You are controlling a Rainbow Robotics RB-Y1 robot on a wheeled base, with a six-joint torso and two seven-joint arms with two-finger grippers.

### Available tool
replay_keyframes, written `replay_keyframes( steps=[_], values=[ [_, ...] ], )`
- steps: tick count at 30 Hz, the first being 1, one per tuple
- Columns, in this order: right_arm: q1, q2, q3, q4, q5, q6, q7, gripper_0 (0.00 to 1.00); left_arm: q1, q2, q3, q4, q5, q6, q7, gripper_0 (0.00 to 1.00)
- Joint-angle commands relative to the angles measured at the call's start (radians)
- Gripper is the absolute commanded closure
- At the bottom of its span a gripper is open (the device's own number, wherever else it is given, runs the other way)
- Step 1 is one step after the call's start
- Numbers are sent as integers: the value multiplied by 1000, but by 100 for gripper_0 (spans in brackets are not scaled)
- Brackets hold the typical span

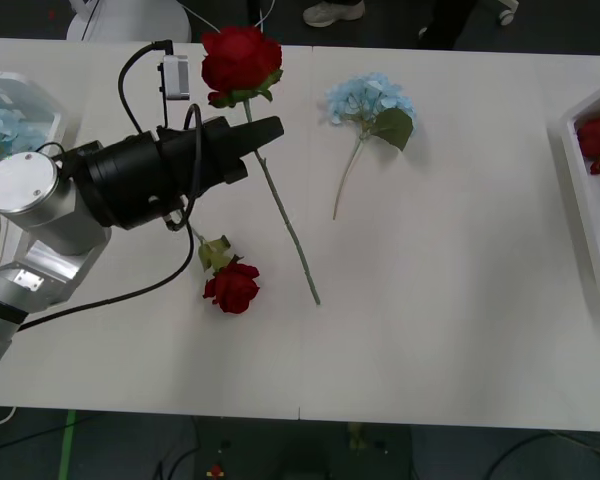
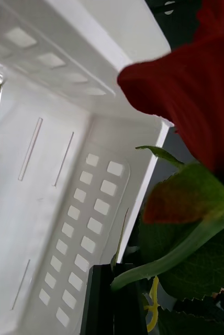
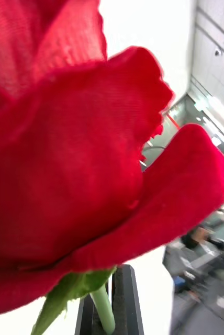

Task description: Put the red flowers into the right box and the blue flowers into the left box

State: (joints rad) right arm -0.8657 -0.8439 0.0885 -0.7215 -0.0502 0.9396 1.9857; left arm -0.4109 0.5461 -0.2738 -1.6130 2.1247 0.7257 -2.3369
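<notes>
Left pincer (image 1: 270, 130) clamped on a red rose (image 1: 240, 60) stem.
Right pincer (image 2: 117, 293) seemingly grips another rose (image 2: 196, 78) over the right box (image 2: 65, 172).

white table (image 1: 460, 330) | on it: red rose (image 1: 232, 287), blue flower (image 1: 371, 104), left tray (image 1: 42, 95), right tray (image 1: 586, 200)

The rose (image 3: 65, 157) petals are seen as woven cloth with a fine ribbed, matt weave. The right box (image 2: 65, 183) is made of smooth, slightly glossy white plastic, and the table (image 1: 430, 330) is finished matt white.
</notes>
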Motion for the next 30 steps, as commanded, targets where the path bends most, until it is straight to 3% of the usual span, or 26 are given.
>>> replay_keyframes(
  steps=[1,7,9,11,16,23,30],
  values=[
    [-52,-14,-12,63,38,-76,-13,100,-88,26,64,-33,-111,113,123,100],
    [-52,6,-12,140,58,-168,-35,100,-149,-31,53,-31,-316,124,166,100],
    [-50,6,-12,143,58,-168,-36,85,-166,-44,41,-27,-365,124,176,100],
    [-50,6,-12,145,44,-157,-39,56,-190,-58,22,-18,-445,124,186,100],
    [-50,-4,-12,145,35,-128,-44,20,-223,-107,4,-5,-512,124,212,100],
    [-52,-55,-12,65,-185,-2,-13,0,-244,-155,-2,-5,-571,124,238,100],
    [-45,-123,-12,-130,-605,295,16,0,-246,-215,1,-5,-647,109,277,100]
  ],
)
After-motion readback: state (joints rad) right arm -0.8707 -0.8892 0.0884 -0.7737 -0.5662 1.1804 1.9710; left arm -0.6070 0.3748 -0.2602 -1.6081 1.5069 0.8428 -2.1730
